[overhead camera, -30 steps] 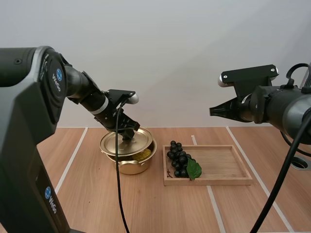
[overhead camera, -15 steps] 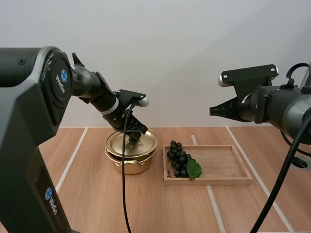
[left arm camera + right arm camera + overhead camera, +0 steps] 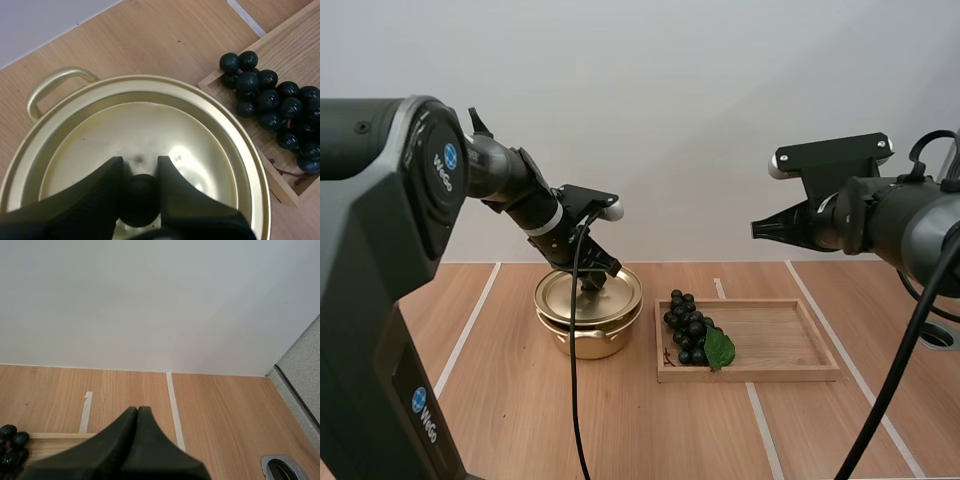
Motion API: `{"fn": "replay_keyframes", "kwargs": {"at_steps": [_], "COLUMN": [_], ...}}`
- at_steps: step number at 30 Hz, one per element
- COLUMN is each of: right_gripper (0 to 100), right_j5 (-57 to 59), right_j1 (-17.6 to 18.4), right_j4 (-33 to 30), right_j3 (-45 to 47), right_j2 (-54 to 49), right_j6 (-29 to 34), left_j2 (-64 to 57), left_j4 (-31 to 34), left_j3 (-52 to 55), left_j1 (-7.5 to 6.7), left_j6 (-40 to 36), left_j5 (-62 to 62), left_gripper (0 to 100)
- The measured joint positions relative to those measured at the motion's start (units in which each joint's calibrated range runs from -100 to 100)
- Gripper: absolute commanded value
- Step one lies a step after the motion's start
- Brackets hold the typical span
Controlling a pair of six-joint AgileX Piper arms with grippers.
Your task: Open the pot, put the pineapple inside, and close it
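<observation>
Gold-coloured pot (image 3: 588,340) on the table (image 3: 520,410), just left of the wooden tray (image 3: 790,350); lid (image 3: 588,297) lying over the mouth, roughly level; contents hidden beneath it; black knob (image 3: 139,199) at the lid's centre, caught between the two fingers of the left pincer (image 3: 594,281); fingers set to either side of the knob and touching it, so gripping the knob rather than closed empty; knob directly beneath the pincer and in line with its fingers; round, hence no long axis to match; step judged to be the closing, lid down and the hold not yet released; next move judged to call for parting the fingers and a straight rise clear of the knob; left arm reaching forward and down, wrist pitched steeply toward the lid, by far the nearer arm to the pot; right pincer (image 3: 761,229) closed on nothing, fingers pressed into one wedge, held high on the tray's side of the table, well apart from the pot; bunch of grapes (image 3: 690,332) at the tray's left end, nearest the pot.
</observation>
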Motion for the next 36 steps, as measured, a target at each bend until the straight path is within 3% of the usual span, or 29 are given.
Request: {"fn": "replay_keyframes", "kwargs": {"at_steps": [11, 13, 16, 20, 22, 36], "right_gripper": [0, 0, 0, 0, 0, 0], "right_j5": [0.00, 0.00, 0.00, 0.00, 0.00, 0.00], "right_j1": [0.00, 0.00, 0.00, 0.00, 0.00, 0.00], "right_j4": [0.24, 0.24, 0.24, 0.24, 0.24, 0.24], "right_j3": [0.00, 0.00, 0.00, 0.00, 0.00, 0.00], "right_j2": [0.00, 0.00, 0.00, 0.00, 0.00, 0.00], "right_j6": [0.00, 0.00, 0.00, 0.00, 0.00, 0.00], "left_j2": [0.00, 0.00, 0.00, 0.00, 0.00, -2.40], "left_j4": [-0.52, -0.52, -0.52, -0.52, -0.52, -0.52], "left_j3": [0.00, 0.00, 0.00, 0.00, 0.00, 0.00], "left_j1": [0.00, 0.00, 0.00, 0.00, 0.00, 0.00], "left_j6": [-0.09, -0.09, -0.09, 0.00, 0.00, 0.10], "left_j5": [-0.36, 0.02, 0.03, 0.03, 0.03, 0.17], "left_gripper": [0, 6, 31, 80, 92, 92]}}
